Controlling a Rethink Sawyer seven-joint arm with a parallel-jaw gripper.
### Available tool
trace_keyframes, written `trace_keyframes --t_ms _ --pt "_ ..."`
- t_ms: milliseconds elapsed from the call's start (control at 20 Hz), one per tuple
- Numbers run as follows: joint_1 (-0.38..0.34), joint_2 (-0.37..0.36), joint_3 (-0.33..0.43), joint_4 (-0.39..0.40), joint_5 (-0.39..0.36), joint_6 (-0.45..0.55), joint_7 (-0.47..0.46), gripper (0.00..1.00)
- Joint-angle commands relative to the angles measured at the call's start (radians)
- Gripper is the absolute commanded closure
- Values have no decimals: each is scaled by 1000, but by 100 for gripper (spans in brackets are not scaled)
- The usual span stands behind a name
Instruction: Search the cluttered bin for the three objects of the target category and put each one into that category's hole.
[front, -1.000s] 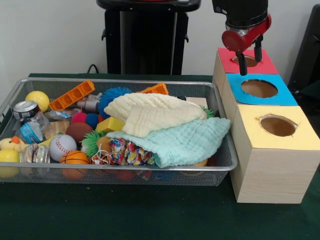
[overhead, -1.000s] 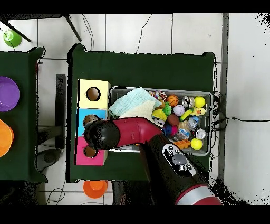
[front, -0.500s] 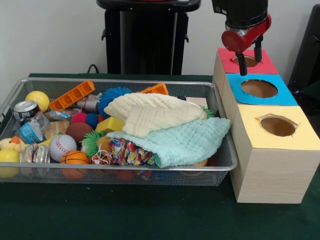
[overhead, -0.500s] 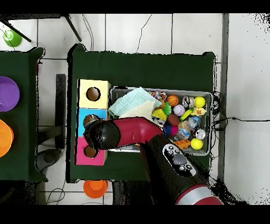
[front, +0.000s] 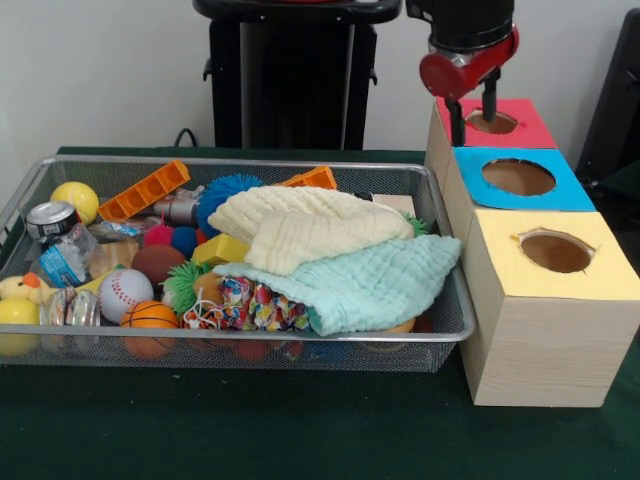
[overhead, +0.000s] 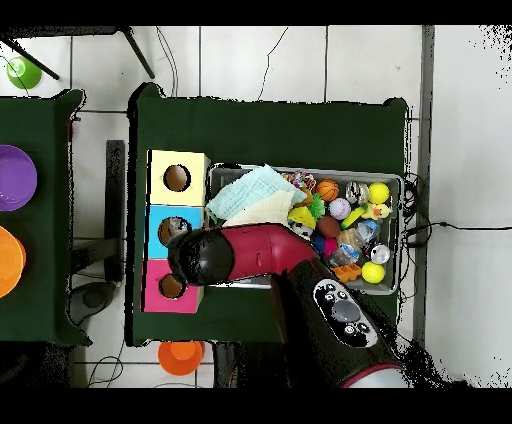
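open, empty gripper (front: 472, 118) above red hole (front: 493, 123), at one o'clock from basket (front: 440, 335) of toys and cloths.

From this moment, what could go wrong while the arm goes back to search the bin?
1. The cream cloth and the mint cloth cover much of the wire bin, so items under them may be missed, or a cloth may be grabbed instead.
2. The hand hangs empty and open beside the red hole, low by the box's edge; a sideways move toward the bin might clip the box or the bin's rim.
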Motion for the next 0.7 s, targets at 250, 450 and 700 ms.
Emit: trace_keyframes --t_ms 250,450,700 --pt "-105 -85 -83 -45 -146 123 -20 0" --pt "-188 -88 -43 -32 -189 96 -89 0" --pt "-326 -51 28 -35 -251 72 -200 0"
